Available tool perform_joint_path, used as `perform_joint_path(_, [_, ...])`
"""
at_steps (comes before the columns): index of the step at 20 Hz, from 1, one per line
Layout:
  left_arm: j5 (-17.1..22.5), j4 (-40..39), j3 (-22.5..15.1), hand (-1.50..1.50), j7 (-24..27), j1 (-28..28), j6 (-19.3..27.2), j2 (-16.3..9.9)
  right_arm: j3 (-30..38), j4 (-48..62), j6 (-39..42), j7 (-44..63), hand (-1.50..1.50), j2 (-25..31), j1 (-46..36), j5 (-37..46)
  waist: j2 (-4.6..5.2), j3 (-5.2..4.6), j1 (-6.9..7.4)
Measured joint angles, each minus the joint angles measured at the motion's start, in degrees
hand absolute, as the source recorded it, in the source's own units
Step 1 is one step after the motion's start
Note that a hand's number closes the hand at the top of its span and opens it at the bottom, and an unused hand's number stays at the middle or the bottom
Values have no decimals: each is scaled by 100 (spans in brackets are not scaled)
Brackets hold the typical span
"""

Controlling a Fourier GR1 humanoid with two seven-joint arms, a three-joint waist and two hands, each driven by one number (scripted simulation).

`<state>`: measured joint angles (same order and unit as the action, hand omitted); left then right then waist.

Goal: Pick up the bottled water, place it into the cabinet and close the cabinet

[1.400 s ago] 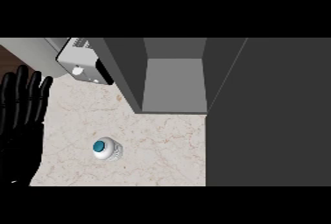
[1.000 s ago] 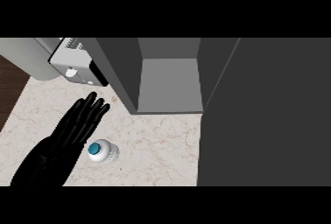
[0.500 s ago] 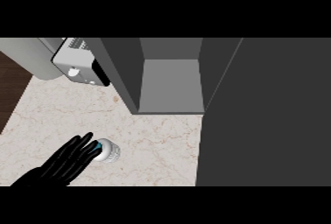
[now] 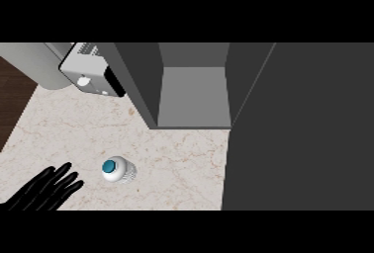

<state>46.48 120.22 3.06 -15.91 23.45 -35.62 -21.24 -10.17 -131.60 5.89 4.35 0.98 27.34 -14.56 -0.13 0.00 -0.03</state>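
The bottled water (image 4: 116, 170) stands upright on the marble counter (image 4: 175, 168), seen from above as a white round body with a teal cap. My left hand (image 4: 45, 191) lies at the lower left, fingers straight and spread, open, a short way left of the bottle and not touching it. The grey cabinet (image 4: 194, 94) stands open behind the bottle, its inside bare. Its dark door (image 4: 296, 128) fills the right side. My right hand does not show.
A white and grey appliance (image 4: 91, 74) stands at the back left, beside the cabinet's left wall. Dark wood floor (image 4: 13, 99) shows past the counter's left edge.
My left hand swept in over the bottle, then drew back down and to the left; it now sits clear of the bottle. The bottle has stayed where it was.
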Motion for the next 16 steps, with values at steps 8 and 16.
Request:
perform_joint_path(8, [43, -502, 460, -150, 135, -71, -658, 117, -165, 39, 121, -313, -150, 12, 272, 145, 3, 0, -6])
perform_joint_path(16, [-297, -1200, 830, -150, 308, -475, -851, 433, -154, 287, 253, -693, -150, 43, 343, 182, 6, -1, -14])
